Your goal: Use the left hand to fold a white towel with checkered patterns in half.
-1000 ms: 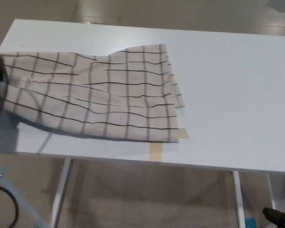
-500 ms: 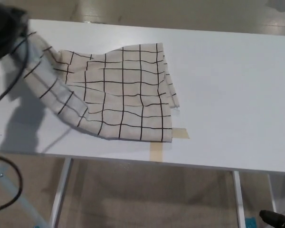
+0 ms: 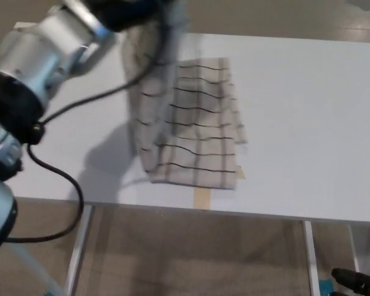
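Observation:
The white towel with a black check pattern lies on the white table, left of middle. Its left part is lifted off the surface and hangs in a blurred sheet from above. My left hand, black and blurred at the top edge, is shut on that raised edge, with the silver forearm reaching in from the left. The towel's right part stays flat on the table. A small dark piece of my right hand shows below the table at the bottom right.
A strip of tan tape marks the table's near edge under the towel. A black cable loops down from my left arm in front of the table. Metal table legs stand below. Bare tabletop stretches to the right.
My left hand has carried the towel's left edge up and to the right, from the table's far left to above the towel's middle. The towel's right part has stayed put.

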